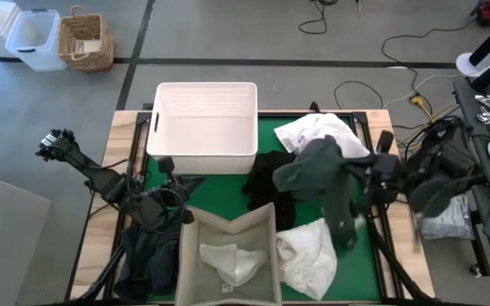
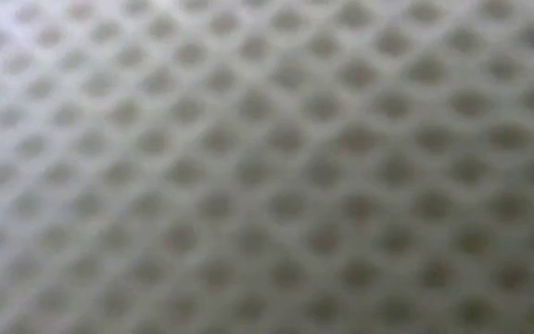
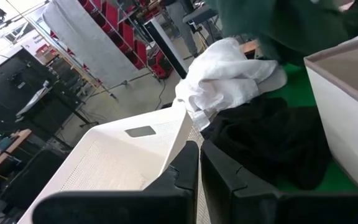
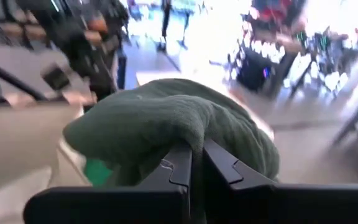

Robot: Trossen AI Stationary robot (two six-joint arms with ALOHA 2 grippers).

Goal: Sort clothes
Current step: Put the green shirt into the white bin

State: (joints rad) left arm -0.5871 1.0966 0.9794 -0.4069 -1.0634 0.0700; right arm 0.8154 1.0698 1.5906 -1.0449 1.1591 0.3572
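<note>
- The work happens on a wooden desk covered by a green mat, on a grey floor strewn with cables; the low view is blocked by a mesh-like pattern and shows nothing of use.
- Nearest the front edge sits a grey fabric bin with a white garment inside; just beside it, on the right arm's side, lies a crumpled white cloth.
- The left gripper waits low at the fabric bin's far left corner, clenched on nothing, pointing at the white plastic basket and a black garment on the mat.
- The right gripper is above the mat's right half, clenched on a dark green garment, which hangs from it, draped over the arm and partly over the black garment.
- My reading: a dark piece is lifted and in transit, with most of the pile unsorted.
- The next move probably calls for carrying it clear over a container wall and letting go inside; since the fabric bin holds white, the empty-looking basket seems the likelier goal, though I cannot be sure.
- The trailing cloth could snag the black garment or the bin rim; the left arm also stands near the path.
- Farther back, another white garment lies beside the basket.
- Beyond the desk stand clear plastic tubs and a wicker basket.
</note>
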